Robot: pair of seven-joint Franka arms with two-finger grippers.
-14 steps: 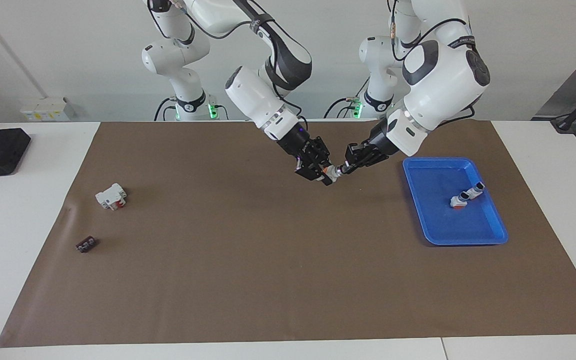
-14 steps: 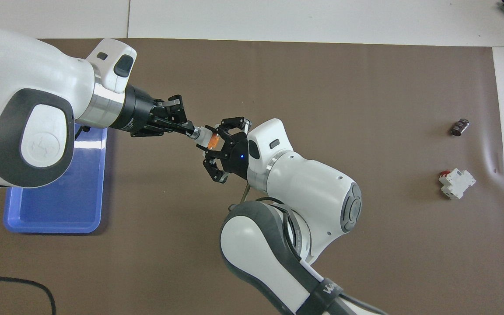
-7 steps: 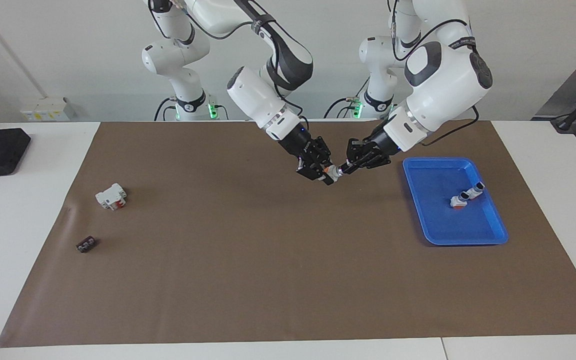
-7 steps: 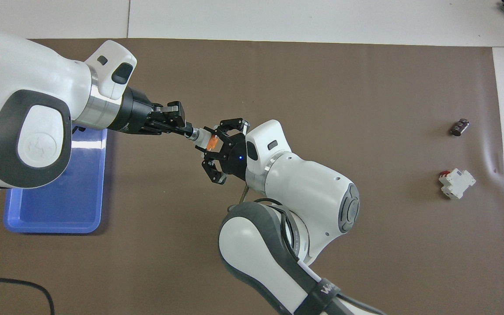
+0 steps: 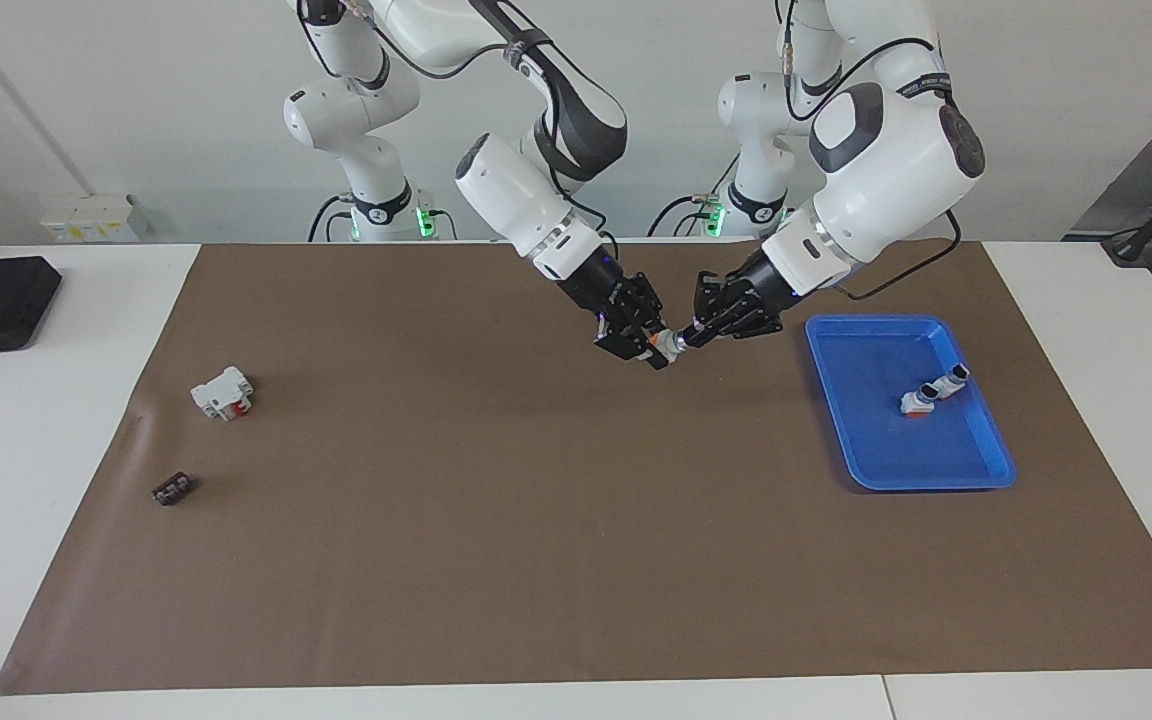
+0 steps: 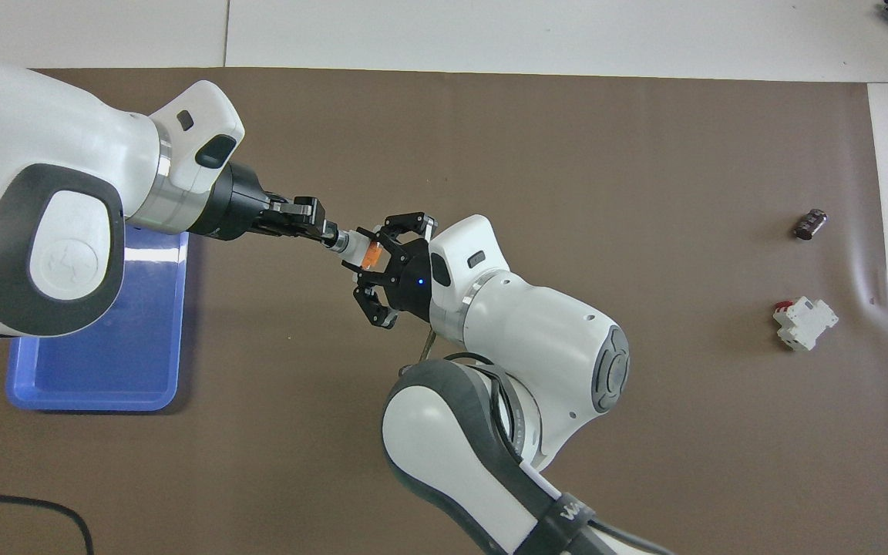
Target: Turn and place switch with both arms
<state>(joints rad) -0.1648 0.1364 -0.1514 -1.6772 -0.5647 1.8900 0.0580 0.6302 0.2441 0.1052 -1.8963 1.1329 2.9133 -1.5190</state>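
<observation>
The switch (image 5: 664, 346) hangs in the air over the middle of the brown mat, held from both ends. My right gripper (image 5: 648, 350) is shut on its white and orange body (image 6: 367, 253). My left gripper (image 5: 693, 335) is shut on the black-and-silver knob tip (image 6: 334, 238) from the blue tray's end. In the overhead view the left gripper (image 6: 322, 230) and the right gripper (image 6: 375, 258) meet tip to tip with the switch (image 6: 357, 248) between them.
A blue tray (image 5: 976, 470) at the left arm's end holds another small white switch (image 5: 933, 390); the left arm covers most of the tray (image 6: 89, 378) from above. A white block with a red part (image 5: 222, 392) and a small dark piece (image 5: 172, 489) lie at the right arm's end.
The left arm's wrist has rolled, turning its gripper about the knob. Both grippers and the switch have barely moved.
</observation>
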